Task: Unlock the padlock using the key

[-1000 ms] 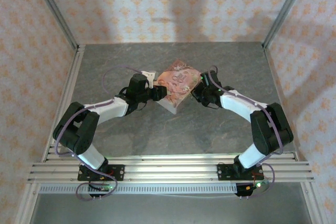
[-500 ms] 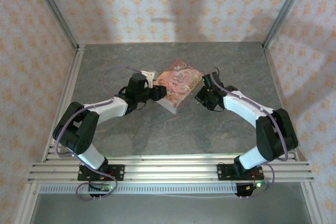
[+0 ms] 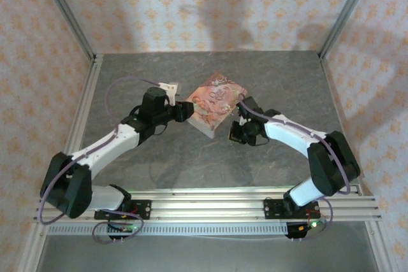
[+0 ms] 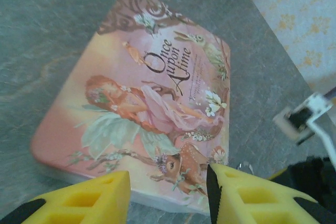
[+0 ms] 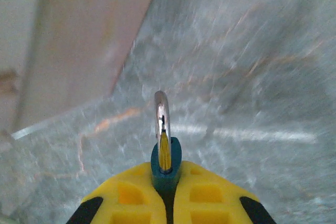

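Observation:
The padlock (image 5: 172, 154) has a blue body and a silvery shackle (image 5: 161, 109) that sticks out forward. My right gripper (image 5: 168, 174) is shut on its body, just above the grey table. From above, that gripper (image 3: 234, 133) hangs near the front right edge of the pink illustrated box (image 3: 213, 101). My left gripper (image 3: 183, 111) is at the box's left corner. Its yellow fingers (image 4: 107, 195) stand apart, with the box's near edge (image 4: 157, 98) just beyond them and nothing gripped. A tiny pale metal loop (image 4: 244, 167) lies by the box corner; I cannot tell whether it is the key.
The box side (image 5: 79, 40) rises close on the left of the padlock. Patterned walls (image 3: 210, 4) and metal posts (image 3: 347, 7) enclose the grey table (image 3: 287, 74). Aluminium rails (image 3: 204, 205) run along the near edge.
My right gripper moved from the box's right edge towards the near side, carrying the padlock. The left arm drew back and up, its elbow swinging left, and its fingers widened slightly.

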Controlling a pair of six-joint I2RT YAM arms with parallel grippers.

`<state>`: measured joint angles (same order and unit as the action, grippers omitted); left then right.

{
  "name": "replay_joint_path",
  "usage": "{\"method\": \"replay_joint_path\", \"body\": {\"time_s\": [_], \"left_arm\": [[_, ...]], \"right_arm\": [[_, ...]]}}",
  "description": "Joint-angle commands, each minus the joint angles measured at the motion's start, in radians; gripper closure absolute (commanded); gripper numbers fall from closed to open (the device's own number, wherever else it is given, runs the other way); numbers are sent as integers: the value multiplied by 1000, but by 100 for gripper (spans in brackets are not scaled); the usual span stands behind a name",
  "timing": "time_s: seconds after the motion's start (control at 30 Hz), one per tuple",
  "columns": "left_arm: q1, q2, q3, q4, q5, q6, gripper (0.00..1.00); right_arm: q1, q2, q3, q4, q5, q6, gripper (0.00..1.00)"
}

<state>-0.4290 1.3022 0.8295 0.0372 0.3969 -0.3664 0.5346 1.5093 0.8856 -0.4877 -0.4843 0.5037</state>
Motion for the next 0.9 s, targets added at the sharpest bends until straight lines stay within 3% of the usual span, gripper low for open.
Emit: {"method": "replay_joint_path", "body": {"time_s": [0.0, 0.17, 0.3, 0.5, 0.63, 0.77, 0.87], "left_arm": [[11, -88, -18, -149, -112, 26, 55], [11, -194, -59, -278, -217, 15, 54], [10, -274, -108, -332, -251, -12, 54], [11, -357, -160, -411, -271, -35, 54], [11, -394, -154, -466, -295, -27, 52], [10, -389, -102, -529, -335, 12, 44], [12, -357, -36, -579, -370, 58, 37]], "right_arm": [[28, -35, -70, 47, -51, -26, 100], [36, -30, -137, 88, -53, -19, 100], [36, 16, -120, 28, 20, -35, 95], [36, 6, -88, -41, 136, -40, 63], [36, -70, -52, -111, 224, -52, 48], [34, -167, 16, -199, 301, -82, 37], [27, -251, 69, -260, 391, -117, 18]]}}
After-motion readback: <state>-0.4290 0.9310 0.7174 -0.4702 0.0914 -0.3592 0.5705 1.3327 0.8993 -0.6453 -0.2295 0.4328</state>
